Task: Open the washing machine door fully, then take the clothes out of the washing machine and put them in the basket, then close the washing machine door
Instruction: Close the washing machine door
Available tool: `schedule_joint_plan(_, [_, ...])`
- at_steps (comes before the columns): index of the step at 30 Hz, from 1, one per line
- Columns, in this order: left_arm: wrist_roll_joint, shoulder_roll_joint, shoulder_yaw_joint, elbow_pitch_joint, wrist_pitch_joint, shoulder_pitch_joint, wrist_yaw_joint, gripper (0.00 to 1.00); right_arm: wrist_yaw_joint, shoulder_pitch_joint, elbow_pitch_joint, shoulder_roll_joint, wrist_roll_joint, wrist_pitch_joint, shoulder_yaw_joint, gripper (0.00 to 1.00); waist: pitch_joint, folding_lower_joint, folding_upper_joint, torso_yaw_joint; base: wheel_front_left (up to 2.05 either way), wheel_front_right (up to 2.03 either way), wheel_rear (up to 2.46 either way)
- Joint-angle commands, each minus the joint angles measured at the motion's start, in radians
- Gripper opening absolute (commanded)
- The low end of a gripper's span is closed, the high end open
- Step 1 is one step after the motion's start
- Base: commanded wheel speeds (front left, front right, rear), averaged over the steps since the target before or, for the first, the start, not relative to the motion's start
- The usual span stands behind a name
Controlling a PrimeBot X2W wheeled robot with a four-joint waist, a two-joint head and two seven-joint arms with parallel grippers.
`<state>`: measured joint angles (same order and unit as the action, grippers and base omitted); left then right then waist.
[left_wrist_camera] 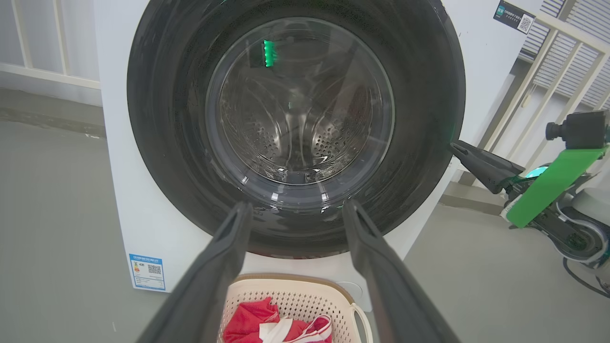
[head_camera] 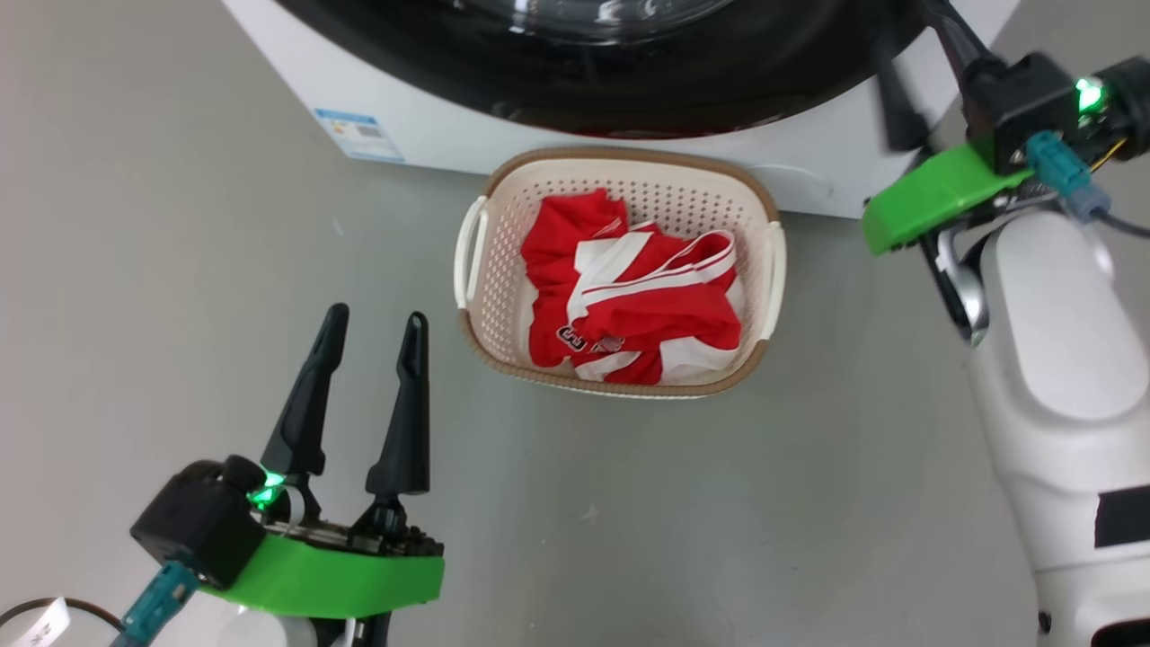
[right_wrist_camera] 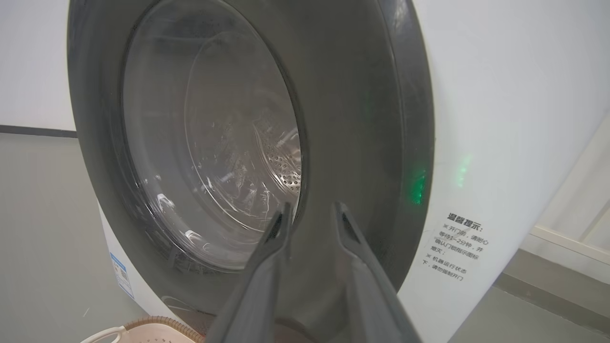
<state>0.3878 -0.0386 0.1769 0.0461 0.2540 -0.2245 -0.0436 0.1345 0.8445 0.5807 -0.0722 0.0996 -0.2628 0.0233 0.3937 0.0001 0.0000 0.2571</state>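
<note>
The left gripper (head_camera: 376,314) sits low on the left side. Its two long dark fingers point up and are spread wide, with nothing between them. The white right arm (head_camera: 1060,377) reaches up on the right side. The right gripper (right_wrist_camera: 313,209) has its fingers a little apart, holding nothing.

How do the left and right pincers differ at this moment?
The left pincer is spread wide; the right pincer is parted more narrowly. The left pincer hangs over the floor beside the basket; the right pincer is up at the right edge of the door. Both hold nothing.
</note>
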Motion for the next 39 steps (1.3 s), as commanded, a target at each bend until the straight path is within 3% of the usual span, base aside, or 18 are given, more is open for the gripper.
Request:
schedule_joint_plan(1, [-0.012,-0.012,-0.036,0.014,0.008,0.002,0.007,1.0,-0.004,-0.028,-0.045,0.022,-0.032,0.001,0.034,1.0,-0.03,-0.0001,0.0,-0.032,0.0,0.0,0.0])
schedule_joint_plan(20, [-0.092,-0.012,-0.085,-0.011,0.008,0.069,-0.022,1.0,-0.004,-0.412,-0.295,0.022,-0.173,0.001,0.029,1.0,-0.184,-0.0001,0.0,-0.167,0.0,0.0,0.0])
schedule_joint_plan(39, [-0.112,-0.012,-0.164,-0.009,0.008,0.192,-0.022,1.0,-0.004,-0.706,-0.474,0.022,-0.218,0.001,-0.049,1.0,-0.341,-0.0001,0.0,-0.226,0.0,0.0,0.0])
